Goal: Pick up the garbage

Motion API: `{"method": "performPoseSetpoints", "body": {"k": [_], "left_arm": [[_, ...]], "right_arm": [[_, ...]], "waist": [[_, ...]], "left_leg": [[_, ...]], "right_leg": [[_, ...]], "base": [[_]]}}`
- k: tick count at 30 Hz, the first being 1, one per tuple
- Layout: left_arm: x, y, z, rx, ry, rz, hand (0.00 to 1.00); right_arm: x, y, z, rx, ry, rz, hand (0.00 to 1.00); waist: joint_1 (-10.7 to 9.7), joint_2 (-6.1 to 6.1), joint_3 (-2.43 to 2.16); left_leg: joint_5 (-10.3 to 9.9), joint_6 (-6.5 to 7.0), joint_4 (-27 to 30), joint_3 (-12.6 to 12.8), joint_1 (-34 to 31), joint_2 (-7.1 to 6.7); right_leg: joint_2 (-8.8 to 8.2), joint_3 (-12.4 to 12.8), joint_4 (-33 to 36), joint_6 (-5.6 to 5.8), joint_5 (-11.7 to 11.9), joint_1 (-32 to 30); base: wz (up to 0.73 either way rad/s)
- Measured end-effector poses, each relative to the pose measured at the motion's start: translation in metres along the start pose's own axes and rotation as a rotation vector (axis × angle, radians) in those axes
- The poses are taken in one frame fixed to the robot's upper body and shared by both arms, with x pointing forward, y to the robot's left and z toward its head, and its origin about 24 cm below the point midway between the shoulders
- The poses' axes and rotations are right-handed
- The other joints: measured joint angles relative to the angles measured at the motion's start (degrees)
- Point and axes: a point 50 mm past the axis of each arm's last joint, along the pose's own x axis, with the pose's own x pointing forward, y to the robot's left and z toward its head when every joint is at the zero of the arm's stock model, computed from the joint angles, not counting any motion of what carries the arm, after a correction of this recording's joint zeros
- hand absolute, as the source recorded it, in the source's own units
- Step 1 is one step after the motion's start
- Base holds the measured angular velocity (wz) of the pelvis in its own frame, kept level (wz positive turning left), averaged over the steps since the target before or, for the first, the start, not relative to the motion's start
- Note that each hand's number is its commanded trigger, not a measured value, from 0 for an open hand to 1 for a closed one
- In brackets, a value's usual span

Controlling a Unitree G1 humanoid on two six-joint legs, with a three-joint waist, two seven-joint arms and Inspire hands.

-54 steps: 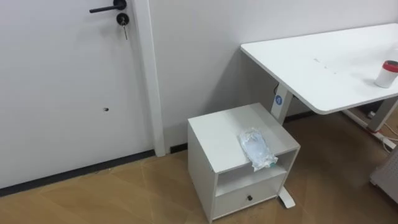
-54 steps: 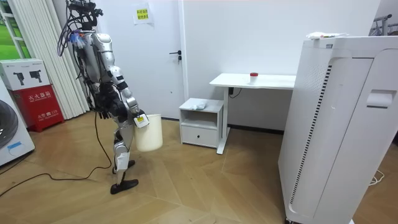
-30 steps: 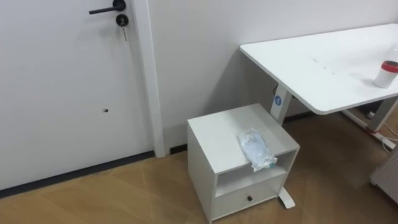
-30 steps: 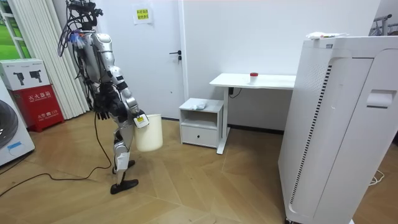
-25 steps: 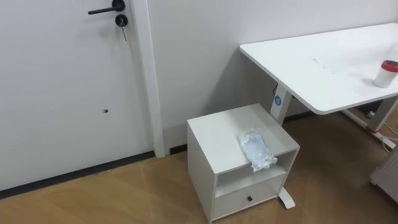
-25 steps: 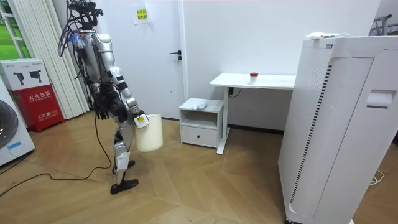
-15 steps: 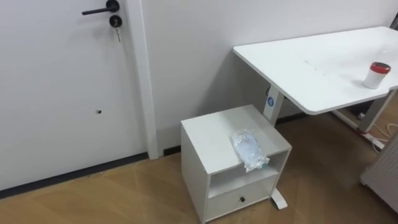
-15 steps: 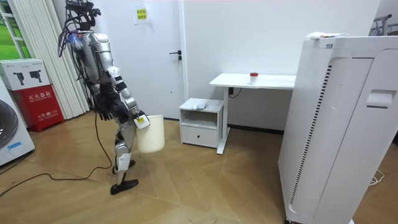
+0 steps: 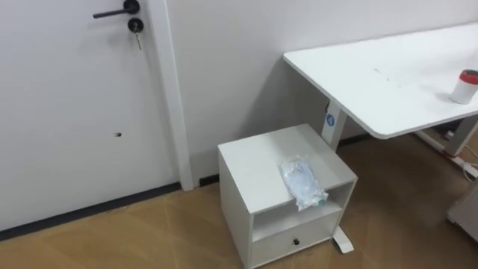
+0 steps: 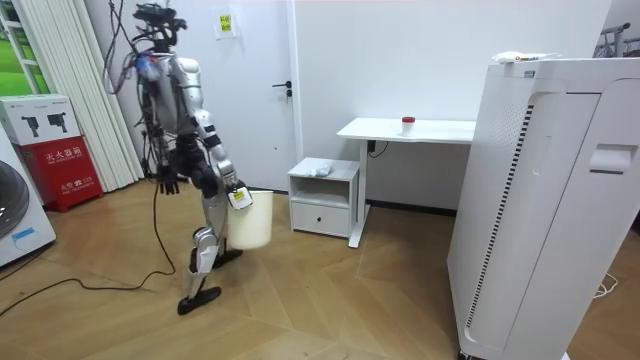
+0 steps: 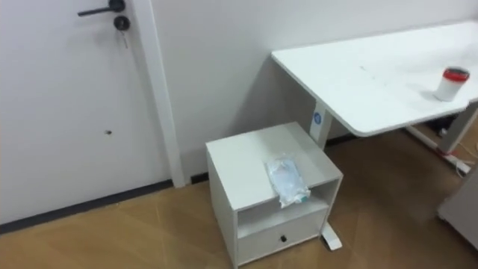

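**Garbage and approach.** The crumpled clear plastic bag (image 9: 302, 184) lay on top of the white bedside cabinet (image 9: 254, 161), overhanging the front edge above the open shelf. It was well ahead of both sets of fingers and touched by neither. The cabinet stood between the door (image 9: 75, 112) and the leg of the white desk (image 9: 388, 78). A red-lidded cup (image 9: 464, 87) sat on the desk, farther from the fingers than the bag.

In the room view the right hand (image 10: 236, 193) appeared clenched on the rim of a white waste bin (image 10: 252, 222). The bin hung below those fingers on the cabinet side, presumably so the bag could be dropped straight in. The left hand (image 10: 165, 184) hung on the side away from the cabinet, and its fingers were open. It was probably kept free for the pick-up, with the approach not yet complete.
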Motion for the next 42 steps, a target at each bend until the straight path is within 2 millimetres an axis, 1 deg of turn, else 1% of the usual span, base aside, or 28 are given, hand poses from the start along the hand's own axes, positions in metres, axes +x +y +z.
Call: {"method": "performPoseSetpoints", "body": {"k": [1, 2, 3, 4, 5, 6, 8, 9, 10, 11, 12, 13, 14, 16, 17, 18, 19, 20, 21, 22, 23, 24, 25, 28, 32, 37, 40, 42], "left_arm": [[0.001, 0.005, 0.007, -0.010, -0.026, 0.011, 0.00], [0.001, 0.005, 0.009, -0.010, -0.036, 0.012, 0.00], [0.001, 0.005, 0.018, -0.007, -0.067, 0.008, 0.00], [0.001, 0.007, 0.024, -0.006, -0.085, 0.010, 0.00], [0.002, 0.013, 0.036, -0.005, -0.115, 0.030, 0.00], [0.001, 0.018, 0.051, -0.005, -0.156, 0.049, 0.00], [0.000, 0.025, 0.067, 0.003, -0.199, 0.068, 0.00], [-0.001, 0.028, 0.074, 0.002, -0.221, 0.077, 0.00], [-0.002, 0.029, 0.079, -0.011, -0.242, 0.081, 0.00], [-0.002, 0.030, 0.082, -0.016, -0.252, 0.086, 0.00], [-0.002, 0.030, 0.081, -0.024, -0.256, 0.100, 0.00], [-0.002, 0.030, 0.081, -0.020, -0.256, 0.106, 0.00], [-0.003, 0.032, 0.082, -0.006, -0.266, 0.126, 0.00], [-0.003, 0.032, 0.079, 0.000, -0.259, 0.146, 0.00], [-0.002, 0.030, 0.077, 0.007, -0.256, 0.150, 0.00], [-0.002, 0.029, 0.073, 0.006, -0.254, 0.153, 0.00], [-0.002, 0.029, 0.071, 0.006, -0.251, 0.157, 0.00], [-0.002, 0.028, 0.068, 0.005, -0.243, 0.162, 0.00], [-0.002, 0.028, 0.065, 0.004, -0.237, 0.166, 0.00], [-0.002, 0.027, 0.065, 0.004, -0.240, 0.167, 0.00], [-0.003, 0.026, 0.066, 0.002, -0.245, 0.168, 0.00], [-0.003, 0.024, 0.069, -0.007, -0.261, 0.171, 0.00], [-0.004, 0.020, 0.073, -0.033, -0.282, 0.171, 0.00], [-0.010, 0.025, 0.087, -0.064, -0.373, 0.208, 0.00], [-0.021, 0.037, 0.117, -0.075, -0.510, 0.272, 0.00], [-0.045, 0.049, 0.173, -0.039, -0.737, 0.357, 0.00], [-0.063, 0.061, 0.212, -0.032, -0.852, 0.434, 0.00], [-0.071, 0.065, 0.227, -0.011, -0.897, 0.470, 0.00]], "right_arm": [[0.001, 0.004, 0.003, -0.031, -0.009, 0.007, 1.00], [0.002, 0.005, 0.005, -0.048, -0.010, 0.009, 1.00], [0.000, -0.001, 0.006, -0.061, -0.013, -0.004, 1.00], [-0.001, -0.002, 0.005, -0.060, -0.014, -0.012, 1.00], [0.000, -0.001, 0.005, -0.058, -0.008, -0.018, 1.00], [0.001, 0.001, 0.010, -0.063, -0.016, -0.015, 1.00], [0.002, 0.006, 0.019, -0.087, -0.038, -0.002, 1.00], [0.003, 0.009, 0.024, -0.108, -0.051, 0.006, 1.00], [0.003, 0.013, 0.029, -0.123, -0.063, 0.014, 1.00], [0.004, 0.014, 0.031, -0.127, -0.072, 0.019, 1.00], [0.004, 0.018, 0.035, -0.129, -0.086, 0.022, 1.00], [0.004, 0.018, 0.036, -0.129, -0.092, 0.022, 1.00], [0.004, 0.021, 0.036, -0.127, -0.104, 0.028, 1.00], [0.004, 0.023, 0.040, -0.125, -0.127, 0.039, 1.00], [0.004, 0.023, 0.043, -0.108, -0.143, 0.041, 1.00], [0.004, 0.025, 0.045, -0.099, -0.159, 0.047, 1.00], [0.004, 0.025, 0.045, -0.097, -0.161, 0.053, 1.00], [0.004, 0.027, 0.046, -0.103, -0.166, 0.065, 1.00], [0.004, 0.028, 0.045, -0.107, -0.166, 0.068, 1.00], [0.004, 0.027, 0.044, -0.108, -0.167, 0.066, 1.00], [0.004, 0.027, 0.044, -0.110, -0.167, 0.066, 1.00], [0.004, 0.027, 0.043, -0.114, -0.168, 0.064, 1.00], [0.004, 0.026, 0.042, -0.112, -0.172, 0.056, 1.00], [0.004, 0.024, 0.040, -0.115, -0.173, 0.053, 1.00], [0.004, 0.021, 0.041, -0.125, -0.184, 0.054, 1.00], [0.005, 0.023, 0.053, -0.141, -0.207, 0.052, 1.00], [0.005, 0.030, 0.064, -0.167, -0.233, 0.067, 1.00], [0.005, 0.032, 0.069, -0.175, -0.246, 0.074, 1.00]], "waist": [[0.48, -0.86, 1.29], [0.86, -0.48, 1.30], [-0.03, 0.34, 0.10], [-0.57, 0.52, -0.02], [-1.02, 0.31, -0.43], [-0.41, -0.26, -0.15], [-0.14, -1.20, -0.08], [0.21, -1.50, -0.19], [0.33, -1.43, -0.19], [0.39, -1.42, -0.18], [0.47, -1.21, -0.03], [0.50, -1.08, 0.06], [0.76, -0.54, 0.29], [1.29, 0.37, 0.49], [1.58, 1.37, 0.40], [1.77, 2.48, 0.45], [1.68, 3.03, 0.48], [1.59, 3.57, 0.49], [1.55, 3.56, 0.29], [1.29, 3.60, 0.24], [1.09, 3.56, 0.15], [0.85, 3.37, -0.08], [0.63, 4.06, -0.27], [0.02, 4.45, -0.13], [-0.60, 4.42, -0.11], [-2.39, 4.92, 0.36], [-4.24, 5.17, 0.82], [-5.65, 5.52, 1.05]], "left_leg": [[-0.63, 0.45, 6.94, 0.69, -2.36, 0.48], [-1.63, 0.25, 8.23, 0.90, -3.68, 0.39], [-1.56, 0.28, 4.19, 0.56, -4.16, 0.15], [-2.15, 0.22, 3.29, 0.36, -3.99, 0.26], [-3.03, 0.84, 3.42, 0.66, -3.96, -0.46], [-3.64, 1.20, 3.45, 1.01, -3.76, -0.84], [-4.93, 1.87, 3.65, 1.95, -3.26, -1.39], [-6.13, 2.24, 4.05, 2.27, -2.97, -1.42], [-7.25, 2.59, 4.37, 2.30, -2.01, -1.37], [-7.65, 2.79, 4.23, 2.33, -1.35, -1.46], [-8.28, 3.20, 3.52, 2.32, 0.43, -1.57], [-8.60, 3.32, 3.10, 2.24, 1.44, -1.54], [-9.14, 3.52, 2.05, 2.28, 3.46, -1.36], [-9.76, 3.61, 0.38, 2.34, 6.44, -0.92], [-10.10, 3.67, -0.49, 2.41, 8.00, -0.19], [-10.50, 3.35, -1.23, 2.46, 9.41, 0.86], [-10.58, 3.23, -1.84, 2.41, 10.09, 1.40], [-10.48, 2.99, -3.22, 2.26, 11.45, 1.91], [-10.41, 2.83, -4.52, 2.21, 12.54, 1.97], [-10.56, 2.56, -5.27, 2.06, 13.24, 1.96], [-10.65, 2.39, -5.60, 1.93, 13.47, 1.94], [-10.66, 1.88, -6.66, 1.58, 14.14, 1.92], [-10.38, 1.24, -8.01, 1.50, 15.13, 2.52], [-9.45, -0.23, -10.27, 1.58, 16.68, 3.37], [-9.08, -0.84, -12.08, 1.56, 17.28, 4.04], [-9.07, -0.86, -12.27, 1.74, 15.69, 4.10], [-9.07, -0.86, -12.23, 2.19, 13.55, 3.81], [-9.07, -0.86, -12.07, 2.43, 12.14, 3.78]], "right_leg": [[-0.09, 2.10, -0.94, -0.13, 0.57, 2.06], [-0.02, 3.54, -1.03, -0.12, 0.54, 2.74], [0.80, 3.58, -0.74, -0.04, 0.36, 2.88], [0.87, 3.06, -0.21, 0.23, -0.17, 2.60], [0.01, 2.19, 2.11, 0.82, -1.17, 1.50], [-0.48, 2.14, 4.75, 0.97, -1.25, 0.08], [-1.14, 1.55, 9.00, 1.16, -1.31, -1.61], [-2.03, 0.65, 13.21, 1.80, -0.96, -3.17], [-2.55, -0.85, 19.16, 3.91, 0.48, -5.28], [-3.26, -1.85, 22.88, 4.44, 1.72, -6.72], [-4.65, -3.00, 30.03, 4.47, 5.76, -9.61], [-5.28, -3.57, 33.62, 4.27, 8.37, -11.02], [-6.51, -3.87, 39.50, 3.92, 12.13, -13.97], [-7.52, -4.39, 45.25, 3.59, 11.80, -18.53], [-7.83, -5.12, 46.02, 3.09, 10.61, -21.41], [-7.38, -5.28, 43.46, 2.86, 9.07, -23.80], [-7.02, -5.24, 40.64, 2.91, 8.40, -24.44], [-6.65, -5.31, 33.04, 3.23, 7.90, -24.71], [-6.38, -5.15, 22.94, 3.43, 7.97, -24.18], [-6.06, -5.43, 13.64, 3.02, 8.96, -22.88], [-5.76, -5.59, 9.47, 2.98, 10.38, -22.25], [-4.90, -5.56, 5.00, 4.39, 15.86, -21.08], [-3.74, -5.65, 2.29, 4.91, 16.93, -19.60], [-2.43, -6.04, -0.57, 4.53, 17.22, -17.96], [-1.68, -6.53, -0.98, 3.87, 16.81, -18.13], [-1.56, -6.50, -0.68, 3.67, 16.66, -20.24], [-1.77, -6.30, -0.52, 3.66, 16.66, -22.84], [-1.85, -6.30, 0.27, 3.66, 16.66, -24.62]], "base": [[-0.53], [-0.37], [-0.07], [0.25], [0.20], [0.09], [-0.08], [-0.11], [-0.12], [-0.08], [-0.06], [-0.12], [-0.19], [-0.16], [-0.16], [-0.15], [-0.15], [0.00], [0.09], [0.16], [0.22], [0.17], [0.08], [-0.03], [-0.06], [-0.05], [-0.15], [-0.11]]}}
